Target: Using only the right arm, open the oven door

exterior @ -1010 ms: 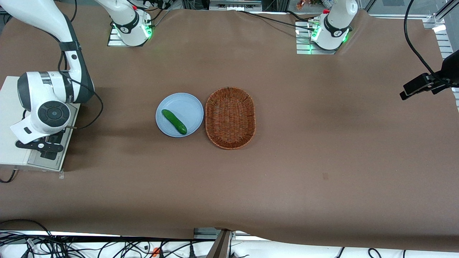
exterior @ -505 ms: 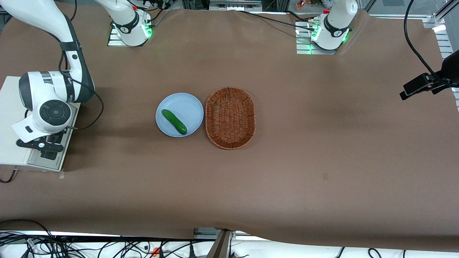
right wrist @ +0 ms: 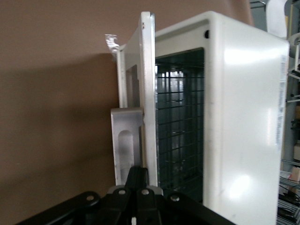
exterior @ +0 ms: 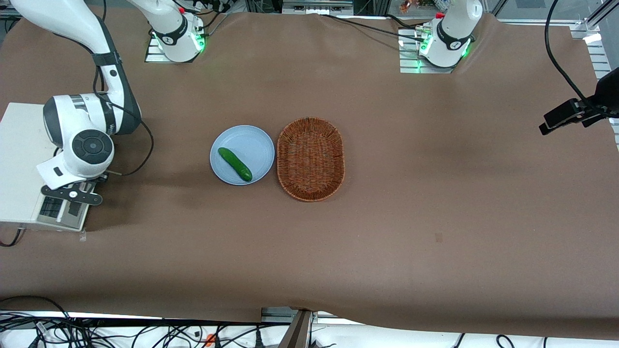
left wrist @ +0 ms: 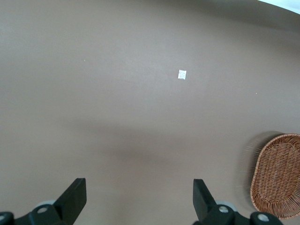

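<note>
The cream-white toaster oven (exterior: 17, 145) stands at the working arm's end of the table. Its oven door (right wrist: 147, 93) is swung partway out from the body (right wrist: 243, 117), and the wire rack (right wrist: 180, 126) inside shows through the gap. The silver handle (right wrist: 126, 140) sticks out from the door's outer face. The right arm (exterior: 80, 130) reaches over the oven's front. Its gripper (right wrist: 140, 176) is shut, with both fingers pressed together against the door's edge right by the handle. From the front, the gripper (exterior: 72, 195) hangs above the tilted door (exterior: 58, 215).
A blue plate (exterior: 251, 140) holding a green cucumber (exterior: 235, 164) lies mid-table, beside a brown wicker basket (exterior: 310, 158). That basket (left wrist: 276, 173) also shows in the left wrist view. The parked left arm's black gripper overhangs its end of the table.
The right arm's wrist and gripper have shifted away from the oven body toward the plate. The door has swung out with them, and less of its face shows from above.
</note>
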Robot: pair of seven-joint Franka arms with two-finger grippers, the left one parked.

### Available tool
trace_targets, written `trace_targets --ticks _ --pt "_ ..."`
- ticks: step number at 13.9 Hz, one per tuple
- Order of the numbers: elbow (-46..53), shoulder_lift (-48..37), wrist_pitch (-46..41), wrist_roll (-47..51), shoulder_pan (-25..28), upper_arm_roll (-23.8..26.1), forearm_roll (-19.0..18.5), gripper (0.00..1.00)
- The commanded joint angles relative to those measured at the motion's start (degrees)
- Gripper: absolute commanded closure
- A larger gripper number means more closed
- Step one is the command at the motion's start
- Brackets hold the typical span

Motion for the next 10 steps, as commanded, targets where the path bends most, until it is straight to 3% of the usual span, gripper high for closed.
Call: trace_targets --ticks 1,10 --pt "-0.9 3.8 6.1 1.6 -0.5 -0.5 1.1 1.00" --pt "0.0 10.2 17.5 2.1 -1.2 -0.5 3.5 1.00"
